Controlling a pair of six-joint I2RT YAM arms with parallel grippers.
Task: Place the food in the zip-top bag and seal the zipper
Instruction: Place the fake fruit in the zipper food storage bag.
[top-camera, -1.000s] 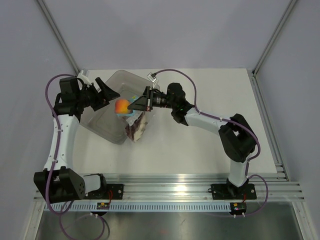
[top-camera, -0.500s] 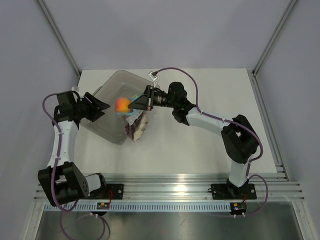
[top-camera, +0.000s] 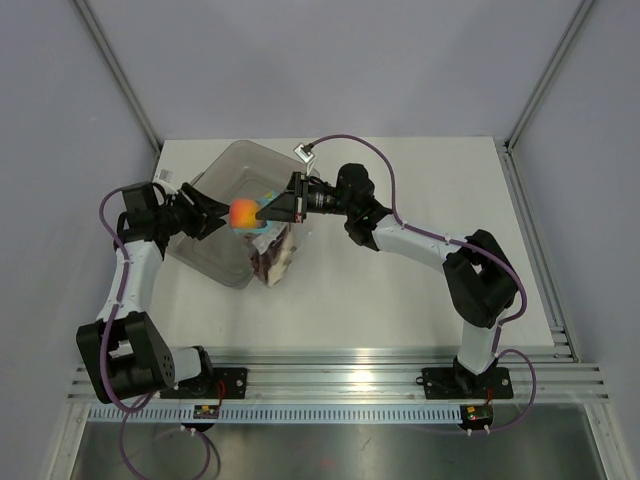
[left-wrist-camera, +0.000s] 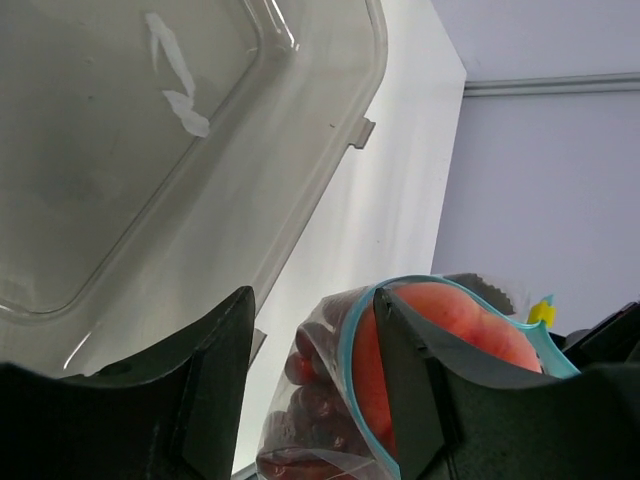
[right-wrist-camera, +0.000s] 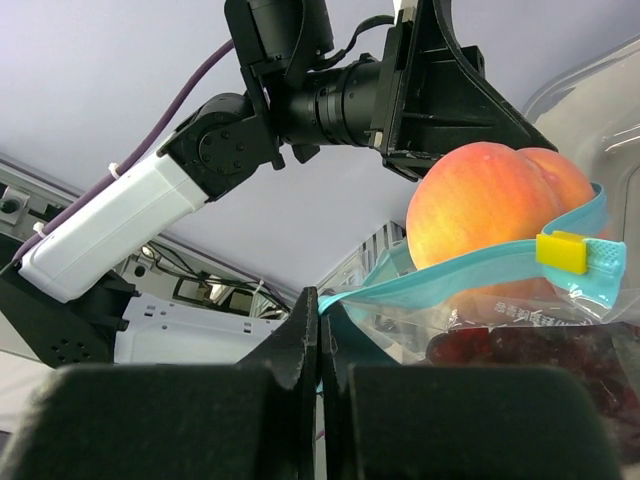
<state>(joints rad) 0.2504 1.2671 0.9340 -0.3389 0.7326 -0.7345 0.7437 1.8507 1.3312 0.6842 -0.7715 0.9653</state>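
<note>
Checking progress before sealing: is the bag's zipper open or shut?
Open: the zipper loops around the peach poking out of the bag.

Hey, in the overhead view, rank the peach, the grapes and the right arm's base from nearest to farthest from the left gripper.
Starting from the left gripper:
1. The peach, right at its fingertips, at the mouth of the zip-top bag.
2. The grapes, lower in that bag, toward the near side.
3. The right arm's base, far off at the near right.
</note>
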